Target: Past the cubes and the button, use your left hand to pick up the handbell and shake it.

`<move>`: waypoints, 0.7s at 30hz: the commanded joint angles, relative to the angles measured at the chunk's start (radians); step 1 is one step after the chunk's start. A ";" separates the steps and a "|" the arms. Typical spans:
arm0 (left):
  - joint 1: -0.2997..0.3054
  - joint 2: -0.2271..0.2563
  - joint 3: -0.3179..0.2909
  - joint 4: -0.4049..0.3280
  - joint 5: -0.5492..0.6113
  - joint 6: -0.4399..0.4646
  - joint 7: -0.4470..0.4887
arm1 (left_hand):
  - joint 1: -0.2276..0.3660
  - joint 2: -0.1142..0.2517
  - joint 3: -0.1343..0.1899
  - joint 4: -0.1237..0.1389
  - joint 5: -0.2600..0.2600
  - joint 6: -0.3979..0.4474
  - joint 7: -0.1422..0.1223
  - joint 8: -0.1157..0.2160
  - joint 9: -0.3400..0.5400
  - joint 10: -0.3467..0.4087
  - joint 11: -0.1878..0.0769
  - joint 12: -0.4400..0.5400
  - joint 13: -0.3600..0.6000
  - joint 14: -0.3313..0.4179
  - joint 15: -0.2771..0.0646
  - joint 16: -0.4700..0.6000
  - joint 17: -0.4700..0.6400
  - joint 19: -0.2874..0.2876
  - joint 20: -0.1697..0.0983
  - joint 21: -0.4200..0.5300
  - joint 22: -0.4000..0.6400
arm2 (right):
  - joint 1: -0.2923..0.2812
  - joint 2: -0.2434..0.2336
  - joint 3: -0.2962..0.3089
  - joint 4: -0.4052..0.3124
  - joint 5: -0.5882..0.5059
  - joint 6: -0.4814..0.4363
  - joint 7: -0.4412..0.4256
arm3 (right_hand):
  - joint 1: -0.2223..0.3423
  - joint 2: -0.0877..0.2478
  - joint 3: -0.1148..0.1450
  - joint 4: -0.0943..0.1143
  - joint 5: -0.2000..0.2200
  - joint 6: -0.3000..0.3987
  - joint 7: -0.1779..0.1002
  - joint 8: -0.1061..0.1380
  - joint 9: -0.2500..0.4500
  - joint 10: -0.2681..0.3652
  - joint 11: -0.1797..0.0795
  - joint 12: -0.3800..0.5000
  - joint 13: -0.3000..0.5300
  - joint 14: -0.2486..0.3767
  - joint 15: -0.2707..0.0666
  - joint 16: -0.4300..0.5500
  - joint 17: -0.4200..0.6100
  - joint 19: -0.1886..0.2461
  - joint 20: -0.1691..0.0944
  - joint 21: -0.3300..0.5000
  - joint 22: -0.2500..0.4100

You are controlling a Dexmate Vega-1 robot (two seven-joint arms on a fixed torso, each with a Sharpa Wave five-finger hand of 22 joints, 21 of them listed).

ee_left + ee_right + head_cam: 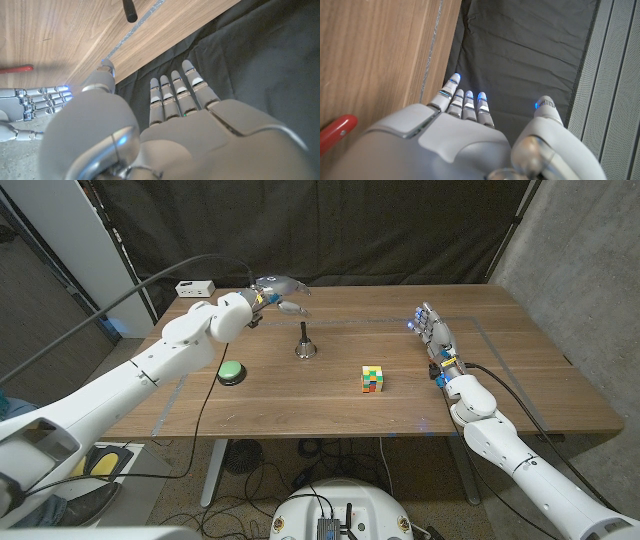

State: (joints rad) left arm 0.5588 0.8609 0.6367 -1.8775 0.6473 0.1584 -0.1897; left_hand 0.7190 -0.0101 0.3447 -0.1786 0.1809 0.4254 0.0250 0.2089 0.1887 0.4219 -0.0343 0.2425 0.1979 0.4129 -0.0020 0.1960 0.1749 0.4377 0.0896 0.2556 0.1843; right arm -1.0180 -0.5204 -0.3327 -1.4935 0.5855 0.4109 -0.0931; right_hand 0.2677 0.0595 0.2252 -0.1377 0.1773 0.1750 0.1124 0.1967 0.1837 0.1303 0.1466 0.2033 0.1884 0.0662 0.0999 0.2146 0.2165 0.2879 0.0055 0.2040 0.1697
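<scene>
Your left robot hand (278, 288), fingers spread and empty, hovers beyond the handbell (306, 343) (upright on the bench (520, 370)); descend carelessly and you may topple it.

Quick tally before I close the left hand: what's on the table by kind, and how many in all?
Handbell: 1
Green button: 1
Multicoloured cube block: 1
White box at the far left edge: 1
Red-handled object: 1
Total: 5
The block looks like small cubes joined into one piece; I count it once.
</scene>
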 commanded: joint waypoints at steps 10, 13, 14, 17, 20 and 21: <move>-0.095 -0.020 0.057 0.036 0.069 -0.068 -0.163 | 0.187 0.001 0.051 -0.011 0.004 -0.009 -0.013 -0.006 0.004 0.001 -0.030 -0.011 0.007 0.020 -0.024 0.000 0.002 0.056 0.000 0.007 0.000 | -0.004 0.003 0.001 -0.011 -0.007 -0.002 -0.015 | 0.015 0.001 0.007 -0.006 -0.001 0.006 -0.002 -0.003 0.003 0.000 0.000 0.000 0.002 -0.007 0.004 0.002 0.003 0.004 0.004 0.002 0.004; -0.110 -0.025 0.064 0.042 0.071 -0.072 -0.198 | 0.210 0.001 0.055 -0.010 0.004 -0.009 -0.014 -0.006 0.004 0.002 -0.031 -0.012 0.008 0.024 -0.025 0.000 0.002 0.072 0.003 0.011 -0.001 | -0.003 0.002 -0.001 -0.010 -0.010 -0.002 -0.013 | 0.016 0.001 0.008 -0.006 -0.001 0.007 -0.002 -0.003 0.003 0.001 0.000 0.000 0.002 -0.007 0.004 0.002 0.003 0.004 0.005 0.002 0.004; -0.114 -0.026 0.066 0.045 0.071 -0.075 -0.207 | 0.218 0.000 0.055 -0.009 0.004 -0.007 -0.013 -0.006 0.005 0.007 -0.028 -0.010 0.009 0.026 -0.025 0.001 0.002 0.078 0.006 0.013 -0.001 | -0.002 0.003 -0.001 -0.011 -0.010 -0.003 -0.015 | 0.016 0.001 0.008 -0.006 -0.001 0.006 -0.001 -0.004 0.003 0.001 0.000 0.000 0.002 -0.007 0.004 0.002 0.003 0.004 0.005 0.001 0.004; -0.119 -0.030 0.064 0.056 0.061 -0.087 -0.216 | 0.228 -0.002 0.051 0.000 0.001 0.025 -0.017 0.006 0.006 0.020 -0.032 -0.006 0.011 0.034 -0.026 0.003 0.003 0.086 0.007 0.013 0.000 | -0.002 0.004 -0.003 -0.013 -0.013 -0.006 -0.021 | 0.017 0.001 0.008 -0.007 -0.001 0.007 -0.002 -0.003 0.003 0.001 0.000 0.000 0.003 -0.007 0.004 0.001 0.003 0.004 0.005 0.001 0.004; -0.124 -0.030 0.066 0.059 0.063 -0.090 -0.227 | 0.233 -0.002 0.045 0.007 0.000 0.040 -0.019 0.010 0.007 0.035 -0.032 -0.001 0.013 0.056 -0.031 0.010 0.004 0.104 0.003 0.018 0.001 | -0.002 0.004 -0.003 -0.017 -0.023 -0.011 -0.033 | 0.019 0.002 0.009 -0.007 -0.001 0.008 -0.003 -0.003 0.003 0.002 -0.001 0.000 0.003 -0.005 0.004 0.002 0.003 0.004 0.005 0.001 0.004; -0.125 -0.030 0.065 0.060 0.061 -0.091 -0.231 | 0.234 -0.002 0.043 0.008 -0.001 0.042 -0.019 0.010 0.008 0.037 -0.034 0.000 0.014 0.057 -0.030 0.011 0.004 0.110 0.001 0.020 0.001 | -0.001 0.005 -0.003 -0.016 -0.023 -0.010 -0.033 | 0.020 0.003 0.009 -0.008 -0.001 0.009 -0.003 -0.003 0.003 0.002 -0.001 0.000 0.003 -0.005 0.004 0.002 0.002 0.005 0.005 0.001 0.004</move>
State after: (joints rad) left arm 0.4643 0.8392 0.6918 -1.8379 0.7070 0.0953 -0.3561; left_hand 0.9387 -0.0142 0.3903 -0.1773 0.1809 0.4540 0.0071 0.2129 0.1935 0.4435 -0.0699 0.2353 0.2073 0.4557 -0.0303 0.2001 0.1748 0.5308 0.0932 0.2670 0.1821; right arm -1.0202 -0.5181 -0.3317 -1.5026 0.5775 0.4110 -0.1085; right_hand 0.2768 0.0608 0.2295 -0.1420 0.1774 0.1750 0.1124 0.1967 0.1837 0.1303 0.1466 0.2034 0.1883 0.0661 0.0999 0.2146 0.2163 0.2878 0.0056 0.2040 0.1697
